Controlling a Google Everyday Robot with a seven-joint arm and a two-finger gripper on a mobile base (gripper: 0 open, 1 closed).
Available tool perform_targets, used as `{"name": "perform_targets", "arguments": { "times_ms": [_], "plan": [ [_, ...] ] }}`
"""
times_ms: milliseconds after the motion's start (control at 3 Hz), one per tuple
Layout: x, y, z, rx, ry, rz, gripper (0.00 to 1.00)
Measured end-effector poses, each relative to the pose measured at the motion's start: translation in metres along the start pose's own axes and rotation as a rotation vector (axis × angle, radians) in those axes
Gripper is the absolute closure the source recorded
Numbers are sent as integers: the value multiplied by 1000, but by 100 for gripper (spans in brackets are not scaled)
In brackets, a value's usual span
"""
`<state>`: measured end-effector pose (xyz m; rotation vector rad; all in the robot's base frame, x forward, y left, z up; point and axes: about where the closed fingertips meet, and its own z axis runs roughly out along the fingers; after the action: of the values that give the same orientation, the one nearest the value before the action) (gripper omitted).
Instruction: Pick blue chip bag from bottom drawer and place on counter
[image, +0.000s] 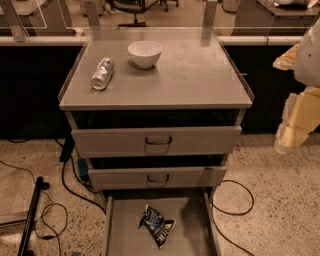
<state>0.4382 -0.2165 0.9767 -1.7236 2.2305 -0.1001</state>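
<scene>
Blue and crinkled, the chip bag (157, 226) lies mid-floor in the pulled-out bottom drawer (120, 225). 2 upper drawers (200, 141) jut slightly above it. On the bench (200, 75) sit a crushed silver can (102, 73) and a white bowl (145, 53). The claw (294, 125) hangs well right of the cabinet; it is spread.

The bottom drawer (116, 225) is open from above, with the upper drawers (157, 159) overhanging its rear. The counter (200, 75) is free on the right; a bowl (145, 53) and a can (103, 73) occupy the left. The gripper (292, 132) hangs right of the cabinet.

Where things lie
Chip bag (157, 226) in bottom drawer (120, 227); can (102, 73) left of bowl (145, 53) on counter (195, 80); gripper (289, 136) right of counter.
</scene>
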Motion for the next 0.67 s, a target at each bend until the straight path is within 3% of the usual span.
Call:
{"name": "perform_targets", "arguments": {
  "times_ms": [667],
  "plan": [
    [-4, 6, 8, -5, -29, -22, 0]
  ]
}}
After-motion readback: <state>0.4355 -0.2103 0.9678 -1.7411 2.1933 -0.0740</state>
